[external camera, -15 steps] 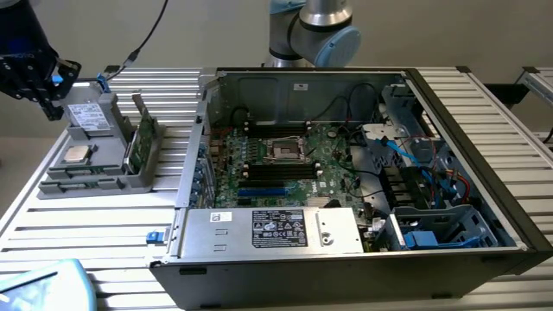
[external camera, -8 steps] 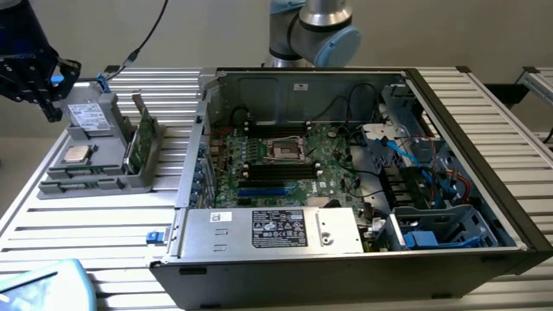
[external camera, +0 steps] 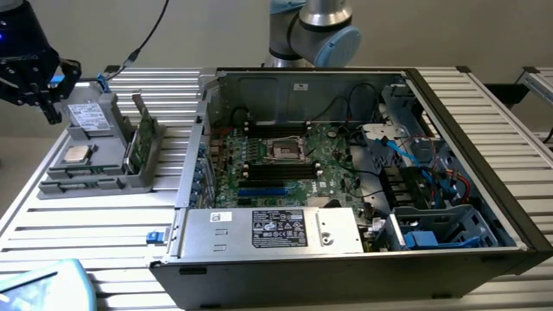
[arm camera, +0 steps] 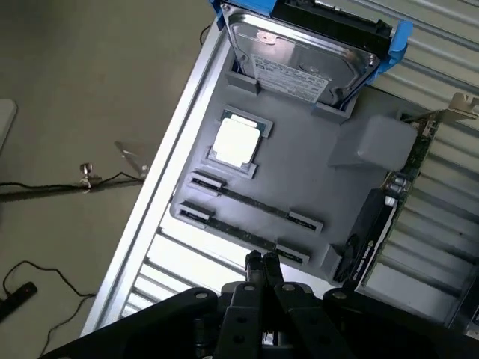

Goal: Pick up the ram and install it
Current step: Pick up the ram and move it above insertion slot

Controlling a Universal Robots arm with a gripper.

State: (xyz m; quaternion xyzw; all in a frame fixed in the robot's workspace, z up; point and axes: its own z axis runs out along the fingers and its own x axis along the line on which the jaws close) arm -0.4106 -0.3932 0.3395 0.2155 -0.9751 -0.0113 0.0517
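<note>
The tool [arm camera: 262, 259] has its two fingers pressed together and grips nothing. In the exterior view the tool [external camera: 52, 115] hangs above the bench [external camera: 103, 227], beside the far end of a gray tray [external camera: 138, 181] and clear of everything on it.

Through the wrist view, the tool's tips line up with the nearer of two ram sticks. This ram [arm camera: 238, 235] stands on its edge in a narrow slot of the tray [arm camera: 314, 179], and a second stick [arm camera: 254, 202] lies parallel just beyond it. Farther from the tool sits a square silver processor [arm camera: 238, 140], and beyond that a hard drive [arm camera: 303, 60] in a blue frame leans upright. A green card [arm camera: 410, 153] stands along the tray's side.

Well apart from the tool, an open computer case [external camera: 346, 265] rests on the bench with its motherboard [external camera: 285, 162] exposed.
</note>
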